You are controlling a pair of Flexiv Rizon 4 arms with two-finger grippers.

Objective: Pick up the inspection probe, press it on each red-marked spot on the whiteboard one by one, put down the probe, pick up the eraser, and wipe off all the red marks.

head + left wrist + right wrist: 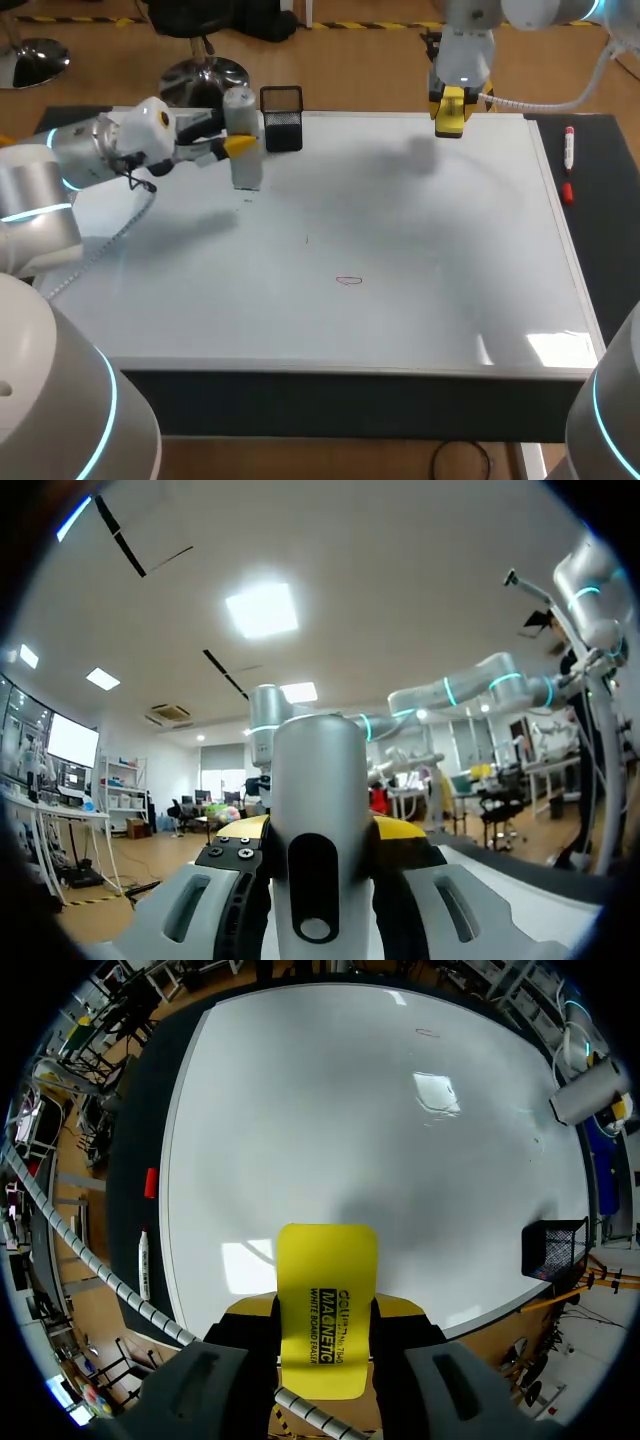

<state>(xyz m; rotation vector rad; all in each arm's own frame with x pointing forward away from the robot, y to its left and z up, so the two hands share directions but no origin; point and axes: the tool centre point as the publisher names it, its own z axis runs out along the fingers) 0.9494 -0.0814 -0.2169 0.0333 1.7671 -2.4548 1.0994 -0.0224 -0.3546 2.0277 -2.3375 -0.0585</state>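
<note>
My left gripper (pixel 238 146) is shut on the grey cylindrical probe (pixel 244 140), which stands upright over the far left part of the whiteboard (pixel 420 250), its lower end well above the surface. In the left wrist view the probe (pixel 320 810) fills the gap between the fingers of my left gripper (pixel 320 865). My right gripper (pixel 451 112) hangs above the board's far edge, shut on the yellow eraser (pixel 451 108); the eraser (pixel 326 1305) sits between the fingers of my right gripper (pixel 325 1335). One small red mark (pixel 348 281) lies near the board's middle, and the red mark (pixel 427 1032) also shows in the right wrist view.
A black mesh basket (pixel 282 118) stands at the board's far edge beside the probe. A white marker (pixel 568 148) and a red cap (pixel 567 192) lie on the dark mat to the right of the board. A tiny dark stroke (pixel 307 238) marks the board.
</note>
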